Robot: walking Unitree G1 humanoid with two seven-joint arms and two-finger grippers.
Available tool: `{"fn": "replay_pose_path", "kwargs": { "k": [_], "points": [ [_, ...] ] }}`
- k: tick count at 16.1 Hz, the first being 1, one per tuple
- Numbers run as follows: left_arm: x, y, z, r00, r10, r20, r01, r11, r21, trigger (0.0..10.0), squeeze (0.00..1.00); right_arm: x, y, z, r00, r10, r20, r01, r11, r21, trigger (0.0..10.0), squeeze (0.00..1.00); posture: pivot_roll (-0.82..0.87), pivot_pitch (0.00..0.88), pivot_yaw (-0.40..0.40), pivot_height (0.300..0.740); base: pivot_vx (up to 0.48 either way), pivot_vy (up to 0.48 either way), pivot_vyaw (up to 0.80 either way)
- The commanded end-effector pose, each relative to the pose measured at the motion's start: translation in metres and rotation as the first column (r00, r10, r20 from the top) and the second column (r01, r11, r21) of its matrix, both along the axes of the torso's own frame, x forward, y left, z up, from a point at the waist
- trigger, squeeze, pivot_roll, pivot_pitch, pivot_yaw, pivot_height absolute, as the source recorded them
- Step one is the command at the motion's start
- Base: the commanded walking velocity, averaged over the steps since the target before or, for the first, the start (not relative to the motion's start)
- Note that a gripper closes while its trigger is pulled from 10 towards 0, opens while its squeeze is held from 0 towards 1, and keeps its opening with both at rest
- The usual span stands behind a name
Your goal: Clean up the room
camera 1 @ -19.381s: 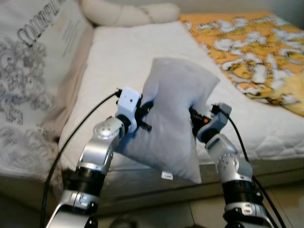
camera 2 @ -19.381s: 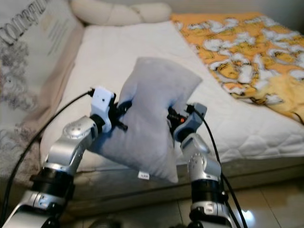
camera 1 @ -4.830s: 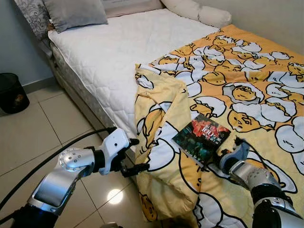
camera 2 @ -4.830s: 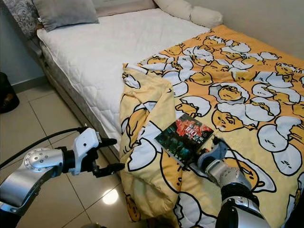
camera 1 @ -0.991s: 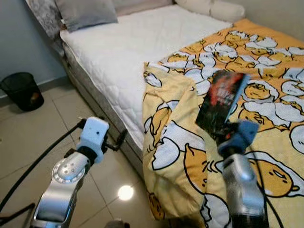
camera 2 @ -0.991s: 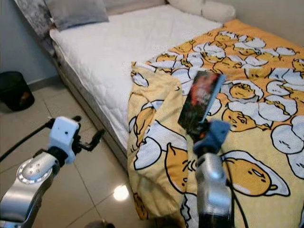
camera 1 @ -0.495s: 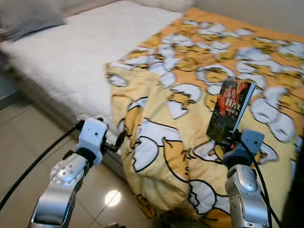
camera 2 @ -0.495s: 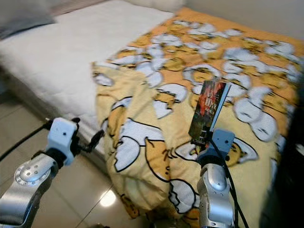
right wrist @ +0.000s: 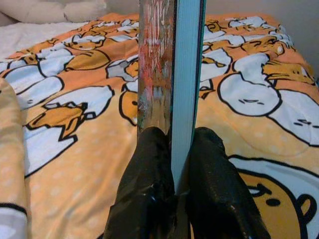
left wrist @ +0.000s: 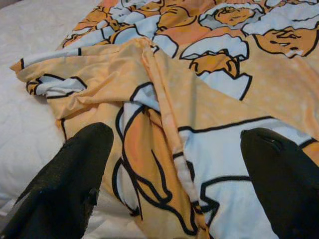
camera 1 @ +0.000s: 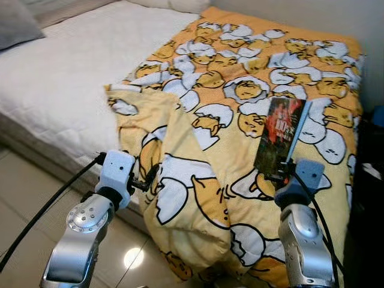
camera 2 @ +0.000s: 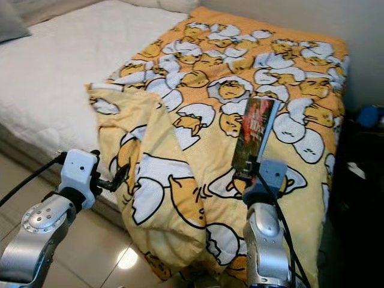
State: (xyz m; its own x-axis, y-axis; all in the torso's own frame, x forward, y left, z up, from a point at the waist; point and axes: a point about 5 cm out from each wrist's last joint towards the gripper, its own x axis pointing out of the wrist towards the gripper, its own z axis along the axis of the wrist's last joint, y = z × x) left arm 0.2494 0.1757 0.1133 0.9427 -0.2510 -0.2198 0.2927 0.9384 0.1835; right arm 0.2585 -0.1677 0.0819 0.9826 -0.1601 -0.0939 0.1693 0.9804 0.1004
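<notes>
Book, thin glossy paperback, upright, pinched by right fingers; left fingers spread over rumpled blanket.

The book, once flat on the blanket, now seemingly stands raised.

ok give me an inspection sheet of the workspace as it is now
surface: bed, white mattress bare on the robot's left
job's things: book held upright over the blanket; the blanket's folded edge hangs off the bedside
clutter: grey pillow at the bed's far left; blue thing by the wall, too blurred to name
grippers: right gripper jaws shut on the book's lower edge; left gripper jaws open, facing the blanket's fold
cables: black cable along the left arm, another along the right
surroundings: tiled floor, plain wall
</notes>
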Motion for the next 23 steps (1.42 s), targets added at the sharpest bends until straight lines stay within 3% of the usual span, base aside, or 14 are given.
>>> {"fn": "replay_pose_path", "kwargs": {
  "k": [1, 4, 5, 10, 16, 23],
  "points": [
    [0.0, 0.002, 0.001, 0.999, 0.039, 0.01, -0.039, 0.999, -0.001, 10.0, 0.0, 0.006, -0.003, 0.005, 1.0, -0.023, 0.014, 0.023, 0.999, -0.027, 10.0, 0.0, -0.02, 0.0, -0.037, 0.74, 0.0, 0.0, -0.8],
    [0.006, 0.007, 0.003, 0.998, 0.06, 0.027, -0.061, 0.998, 0.035, 10.0, 0.0, 0.011, 0.0, 0.0, 1.0, -0.009, -0.004, 0.009, 0.999, 0.05, 10.0, 0.0, -0.01, 0.0, -0.041, 0.74, 0.0, 0.0, -0.78],
    [0.009, 0.008, 0.005, 0.996, 0.083, 0.037, -0.083, 0.997, -0.006, 10.0, 0.0, 0.013, 0.0, -0.001, 1.0, -0.007, -0.005, 0.007, 0.999, 0.05, 10.0, 0.0, -0.02, 0.0, -0.035, 0.74, 0.0, 0.0, -0.79],
    [0.011, 0.002, 0.007, 0.997, 0.04, 0.064, -0.043, 0.998, 0.047, 10.0, 0.0, 0.016, 0.009, -0.003, 0.999, 0.033, -0.012, -0.032, 0.998, 0.05, 10.0, 0.0, -0.01, 0.0, -0.029, 0.74, 0.0, 0.0, -0.79],
    [0.01, 0.006, 0.009, 0.996, 0.069, 0.065, -0.07, 0.998, 0.005, 10.0, 0.0, 0.016, 0.006, -0.002, 1.0, 0.025, -0.009, -0.024, 0.999, 0.043, 10.0, 0.0, -0.03, 0.0, -0.03, 0.74, 0.0, 0.0, -0.8],
    [0.011, 0.01, 0.011, 0.994, 0.081, 0.067, -0.082, 0.997, 0.002, 10.0, 0.0, 0.019, 0.012, -0.001, 0.997, 0.073, -0.017, -0.072, 0.996, 0.048, 10.0, 0.0, -0.02, 0.0, -0.031, 0.74, 0.0, 0.347, -0.66]
  ]
}}
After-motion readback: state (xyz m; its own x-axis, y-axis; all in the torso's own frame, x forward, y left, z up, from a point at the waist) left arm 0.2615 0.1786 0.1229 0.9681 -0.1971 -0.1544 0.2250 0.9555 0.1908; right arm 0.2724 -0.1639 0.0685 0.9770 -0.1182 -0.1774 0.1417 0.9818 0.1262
